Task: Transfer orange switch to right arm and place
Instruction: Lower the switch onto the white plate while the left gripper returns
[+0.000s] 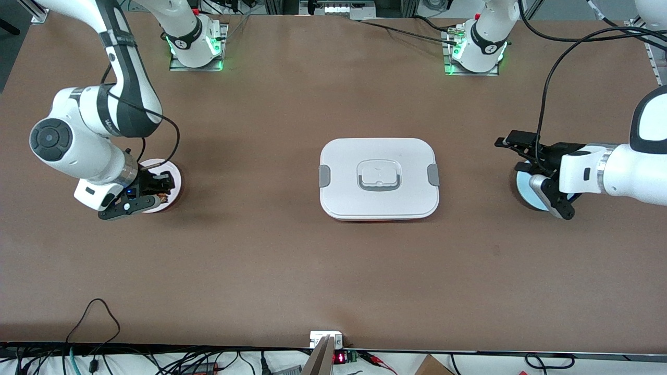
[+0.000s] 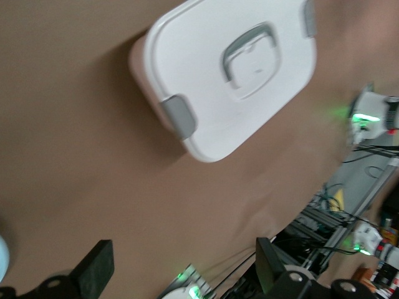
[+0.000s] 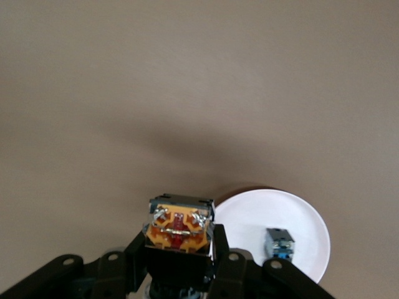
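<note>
I find the right gripper (image 1: pixel 136 200) clamped on the orange switch (image 3: pixel 177 229), fingers (image 3: pixel 138 252) pressed against its two sides. The tan-orange terminal base faces my right wrist camera and the rest of the body is sunk between the jaws. Gripper and switch hang over the white plate (image 1: pixel 168 179) at the right arm's end of the table. A second small switch with a blue body (image 3: pixel 278 243) lies on that plate, apart from the held one. The left gripper (image 1: pixel 536 172) waits with its jaws spread wide and nothing between them, over a pale blue dish (image 1: pixel 525 186). A closed white lidded box (image 1: pixel 379 178) sits mid-table between the two arms.
</note>
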{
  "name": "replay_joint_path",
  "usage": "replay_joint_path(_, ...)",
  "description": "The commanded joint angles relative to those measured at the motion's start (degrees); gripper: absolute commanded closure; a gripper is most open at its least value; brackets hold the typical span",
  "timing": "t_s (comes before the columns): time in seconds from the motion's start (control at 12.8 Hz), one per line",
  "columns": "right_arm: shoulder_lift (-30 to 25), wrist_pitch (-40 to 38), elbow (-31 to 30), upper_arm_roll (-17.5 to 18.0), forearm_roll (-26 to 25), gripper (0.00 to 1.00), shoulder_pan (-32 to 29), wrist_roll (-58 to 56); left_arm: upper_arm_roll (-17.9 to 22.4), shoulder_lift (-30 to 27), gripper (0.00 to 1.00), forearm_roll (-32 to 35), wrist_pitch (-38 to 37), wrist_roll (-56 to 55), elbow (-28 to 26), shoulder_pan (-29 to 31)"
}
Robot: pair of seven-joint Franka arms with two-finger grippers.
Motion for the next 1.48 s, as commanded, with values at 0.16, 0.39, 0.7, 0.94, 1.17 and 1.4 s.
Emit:
replay_joint_path(0.16,4.30,6.32,-3.75,0.84,-0.91,0.84,-3.69,-1.71,0.02,-3.95,0.00,15.26,-1.65,-17.26,1.50,-5.44)
replay_joint_path(0.39,5.11,12.83,-9.19,0.93,-0.82,0.84,-4.75,-1.79,0.80,-7.81,0.00,19.93,-0.69,-24.85,1.06,-7.63)
replay_joint_path(0.7,5.19,13.90,-13.07,0.93,-0.47,0.81,-6.15,-1.79,15.26,-20.62,0.00,18.37,10.51,-25.66,-11.72,-14.31)
replay_joint_path(0.94,6.50,14.68,-13.43,0.93,-0.30,0.70,-6.51,-1.71,24.42,-29.96,0.00,10.01,25.99,-25.22,-24.31,-18.34)
replay_joint_path(1.17,7.13,15.22,-13.52,0.93,-0.29,0.52,-6.51,-1.53,27.71,-29.02,0.00,9.57,25.96,-25.13,-24.69,-20.39)
replay_joint_path(1.4,6.26,14.69,-13.08,0.93,-0.29,0.00,-6.51,-1.79,26.40,-26.55,0.00,10.53,21.39,-24.95,-20.65,-20.48)
